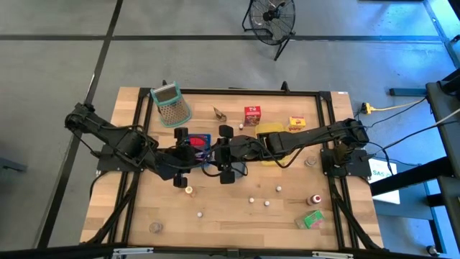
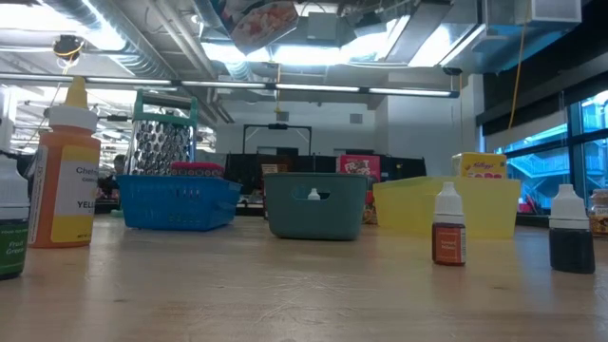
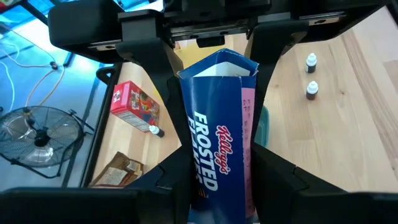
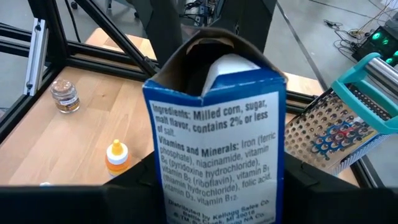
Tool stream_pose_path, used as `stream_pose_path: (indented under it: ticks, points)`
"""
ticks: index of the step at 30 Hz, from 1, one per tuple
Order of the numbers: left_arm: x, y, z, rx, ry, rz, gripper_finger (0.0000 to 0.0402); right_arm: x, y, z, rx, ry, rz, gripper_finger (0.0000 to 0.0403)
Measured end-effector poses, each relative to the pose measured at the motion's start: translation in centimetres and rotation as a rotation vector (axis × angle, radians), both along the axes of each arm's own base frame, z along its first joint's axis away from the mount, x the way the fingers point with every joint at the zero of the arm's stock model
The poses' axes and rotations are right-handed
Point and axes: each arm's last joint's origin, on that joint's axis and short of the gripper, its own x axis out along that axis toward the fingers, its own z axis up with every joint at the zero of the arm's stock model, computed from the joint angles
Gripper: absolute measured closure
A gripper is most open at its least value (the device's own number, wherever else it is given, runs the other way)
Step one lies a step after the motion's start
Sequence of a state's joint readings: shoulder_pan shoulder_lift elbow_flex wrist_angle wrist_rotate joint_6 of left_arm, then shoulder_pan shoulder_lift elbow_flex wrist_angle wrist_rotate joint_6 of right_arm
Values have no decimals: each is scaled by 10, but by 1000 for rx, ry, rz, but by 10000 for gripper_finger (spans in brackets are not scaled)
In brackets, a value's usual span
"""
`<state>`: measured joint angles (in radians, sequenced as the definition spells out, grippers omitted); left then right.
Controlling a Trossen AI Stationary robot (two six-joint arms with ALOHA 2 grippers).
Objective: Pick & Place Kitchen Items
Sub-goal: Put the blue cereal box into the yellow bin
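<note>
A small blue Frosted Flakes carton [image 3: 214,143] hangs in the air over the middle of the table, its open end [image 3: 219,65] up. The right wrist view shows the carton's ingredients panel [image 4: 214,155]. My left gripper [image 1: 188,152] comes in from the table's left and my right gripper [image 1: 221,152] from the right; the left is shut on the carton, the right is still closing on it. A red carton [image 1: 252,115] and a yellow carton [image 1: 297,124] stand near the far edge. A green carton [image 1: 313,219] and a red-capped bottle [image 1: 315,199] rest near the front right. My left gripper pinches the carton's lower part [image 3: 186,174] between its two fingers, one on each of two opposite sides. The lettered front faces the wrist camera. The carton is clear of the table, open end up. My right gripper is closing on the carton's lower part [image 4: 155,193] with its two fingers, one on either side of the ingredients panel. It comes from the side opposite the left gripper. The carton stands nearly upright in the hold, lifted clear.
A blue tray [image 2: 176,204], a grey-blue tray [image 2: 313,204] and a yellow tray [image 2: 446,204] stand in a row under the arms. The green-rimmed grater [image 1: 171,104] lies at the far left. Small white-capped dropper bottles and an orange-capped bottle [image 1: 189,190] dot the near half.
</note>
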<state>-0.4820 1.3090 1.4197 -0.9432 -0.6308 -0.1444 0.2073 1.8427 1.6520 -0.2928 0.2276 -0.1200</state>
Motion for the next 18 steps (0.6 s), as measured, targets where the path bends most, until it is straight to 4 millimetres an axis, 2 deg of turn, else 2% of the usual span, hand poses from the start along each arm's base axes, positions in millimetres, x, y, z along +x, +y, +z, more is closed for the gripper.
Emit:
stream_pose_path:
  ticks: [9, 18]
  points:
    - [0, 0, 0, -5, -4, 6, 272, 0, 0, 0, -1, 2, 1, 249]
    - [0, 0, 0, 0, -6, 1, 265, 0, 0, 0, 0, 3, 2, 251]
